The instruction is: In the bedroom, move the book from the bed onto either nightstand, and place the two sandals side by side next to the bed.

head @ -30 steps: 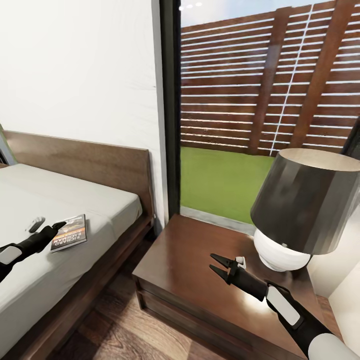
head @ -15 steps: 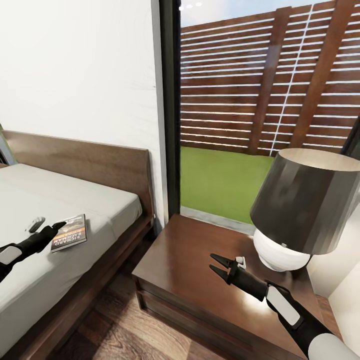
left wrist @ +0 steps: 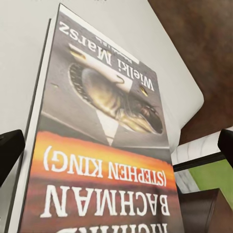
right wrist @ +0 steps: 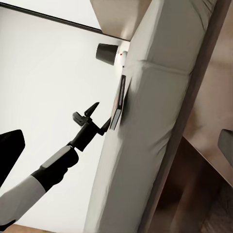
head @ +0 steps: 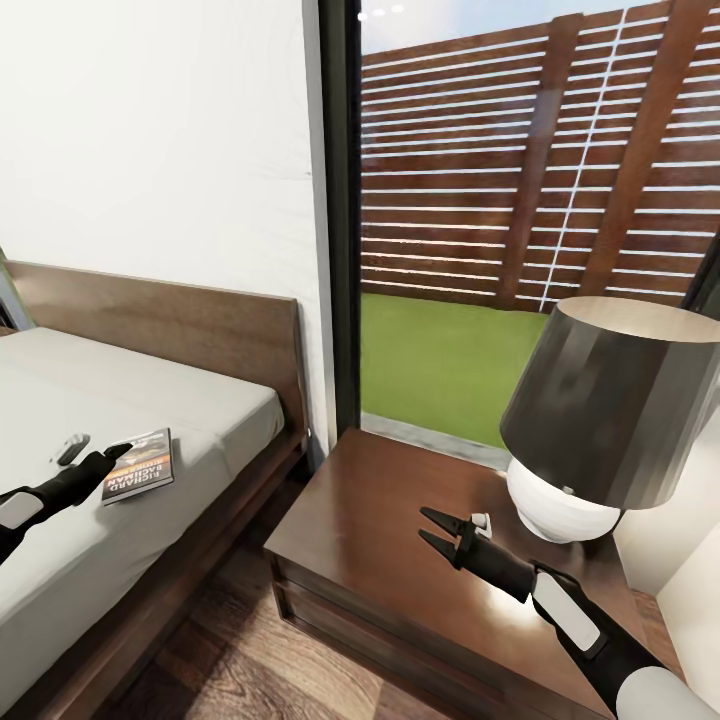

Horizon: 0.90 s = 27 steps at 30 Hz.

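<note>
My left fingers (head: 122, 450) are spread wide, one tip at the near edge of the Richard Bachman paperback (head: 138, 466), not yet gripping it. It lies flat on the bed (head: 200, 400) near the mattress's nightstand-side edge. My right fingers (head: 432, 528) hang open over the nightstand (head: 360, 520), whose front half is bare, the lamp (head: 600, 420) standing at its far right corner. Nothing is moved yet; the sandals remain too.
</note>
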Available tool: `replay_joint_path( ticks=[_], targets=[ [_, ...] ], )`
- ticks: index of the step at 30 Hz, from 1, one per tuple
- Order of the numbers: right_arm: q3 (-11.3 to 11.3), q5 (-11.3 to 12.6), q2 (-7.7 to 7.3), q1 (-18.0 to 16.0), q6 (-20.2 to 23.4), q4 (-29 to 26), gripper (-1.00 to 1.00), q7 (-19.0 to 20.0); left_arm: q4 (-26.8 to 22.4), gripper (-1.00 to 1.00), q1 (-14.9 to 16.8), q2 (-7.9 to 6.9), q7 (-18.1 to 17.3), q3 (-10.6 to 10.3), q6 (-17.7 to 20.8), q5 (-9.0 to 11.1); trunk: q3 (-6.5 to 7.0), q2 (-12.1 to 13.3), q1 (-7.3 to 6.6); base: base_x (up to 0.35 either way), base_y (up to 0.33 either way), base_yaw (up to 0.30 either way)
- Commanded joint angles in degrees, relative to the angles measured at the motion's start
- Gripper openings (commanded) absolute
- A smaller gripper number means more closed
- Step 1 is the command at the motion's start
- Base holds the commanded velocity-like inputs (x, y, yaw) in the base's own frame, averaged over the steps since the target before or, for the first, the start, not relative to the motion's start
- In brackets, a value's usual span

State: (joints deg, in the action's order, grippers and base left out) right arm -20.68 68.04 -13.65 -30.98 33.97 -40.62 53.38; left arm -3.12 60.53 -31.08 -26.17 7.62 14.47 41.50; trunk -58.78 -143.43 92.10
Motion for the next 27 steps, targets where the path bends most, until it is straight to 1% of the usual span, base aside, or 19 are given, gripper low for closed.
replay_joint_path(
  ticks=[1,20,27],
  targets=[
    [-0.2,0.6,-0.06,-0.1,0.4,0.0,1.0,0.0,0.0,1.0,0.0,-0.01,-0.1,0.5,0.5,0.1,-0.05,0.0,-0.01,0.0,0.0,0.0],
    [-0.2,0.6,-0.06,-0.1,0.4,0.0,1.0,0.0,0.0,1.0,0.0,-0.13,-0.1,0.5,0.6,0.1,-0.05,0.0,-0.01,0.0,0.0,0.0],
    [-0.2,0.6,-0.06,-0.1,0.4,0.0,1.0,0.0,0.0,1.0,0.0,-0.19,-0.2,0.5,0.6,0.1,-0.05,0.0,-0.01,-0.039,-0.046,0.0]
  ],
)
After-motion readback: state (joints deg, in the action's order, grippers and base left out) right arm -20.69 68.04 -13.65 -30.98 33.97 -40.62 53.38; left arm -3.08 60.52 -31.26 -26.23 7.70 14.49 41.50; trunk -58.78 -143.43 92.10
